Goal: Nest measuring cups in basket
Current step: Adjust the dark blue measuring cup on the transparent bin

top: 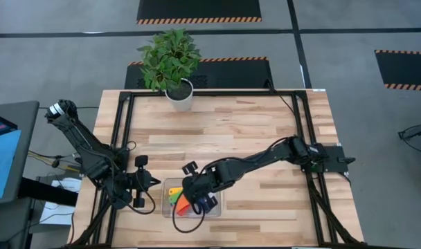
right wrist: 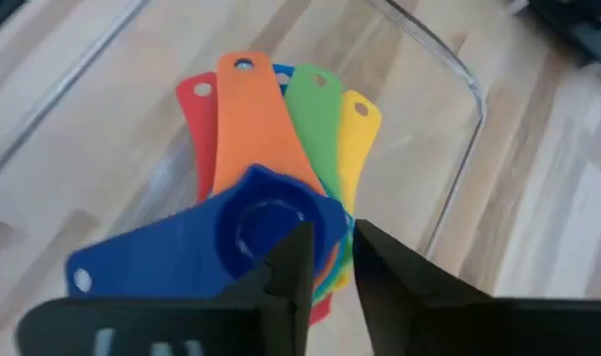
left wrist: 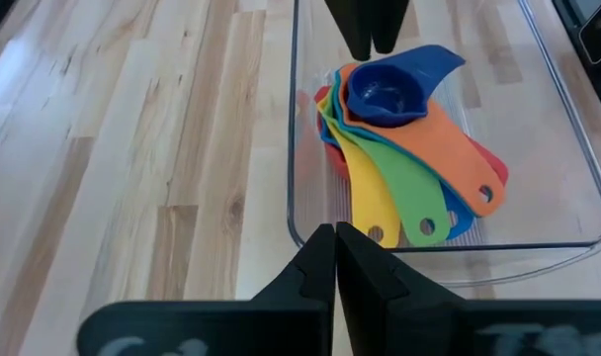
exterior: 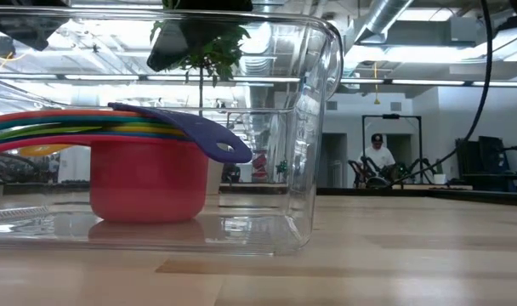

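The measuring cups (left wrist: 399,148) sit nested in one stack inside the clear basket (left wrist: 294,178). A dark blue cup (left wrist: 385,94) is on top, a red one (exterior: 148,183) at the bottom, and the handles fan out in yellow, green, blue, orange and red. My right gripper (right wrist: 328,247) hovers just above the dark blue cup (right wrist: 251,222) with its fingers a little apart and nothing between them. My left gripper (left wrist: 335,247) waits shut to the left of the basket (top: 170,183), pointing at it.
A white pot with a green plant (top: 179,93) stands at the table's far edge. Black frame rails (top: 124,131) run along the table's sides. Bare wood lies to the right of the basket. A person (exterior: 379,153) sits far off in the room.
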`<state>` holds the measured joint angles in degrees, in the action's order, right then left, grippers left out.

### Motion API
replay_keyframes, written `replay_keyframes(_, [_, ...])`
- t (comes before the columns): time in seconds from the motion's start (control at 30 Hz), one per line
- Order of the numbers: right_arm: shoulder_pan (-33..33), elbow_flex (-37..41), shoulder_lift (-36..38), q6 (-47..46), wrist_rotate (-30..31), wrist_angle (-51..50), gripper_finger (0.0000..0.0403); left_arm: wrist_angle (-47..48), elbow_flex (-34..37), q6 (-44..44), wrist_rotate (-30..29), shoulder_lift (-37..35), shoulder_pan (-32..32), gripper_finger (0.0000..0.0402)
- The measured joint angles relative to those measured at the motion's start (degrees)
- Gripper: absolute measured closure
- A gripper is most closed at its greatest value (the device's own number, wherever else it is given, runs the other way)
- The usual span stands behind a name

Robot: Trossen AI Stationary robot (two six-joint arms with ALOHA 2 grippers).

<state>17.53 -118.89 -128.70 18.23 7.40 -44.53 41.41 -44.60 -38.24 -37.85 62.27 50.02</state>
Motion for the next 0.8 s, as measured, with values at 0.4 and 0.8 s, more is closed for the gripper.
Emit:
replay_keyframes(0.4, [-1.33, 0.2, 0.0, -5.39, -1.96, -1.9, 0.0228, 0.27, 0.0, -0.04, -0.01, 0.01, -0.02, 0.0401])
replay_keyframes(0.8, [-0.98, 0.24, -0.02, -10.73, -2.97, 0.92, 0.0249, 7.08, 0.02, -2.97, 1.43, 0.0, 1.0, 0.0401])
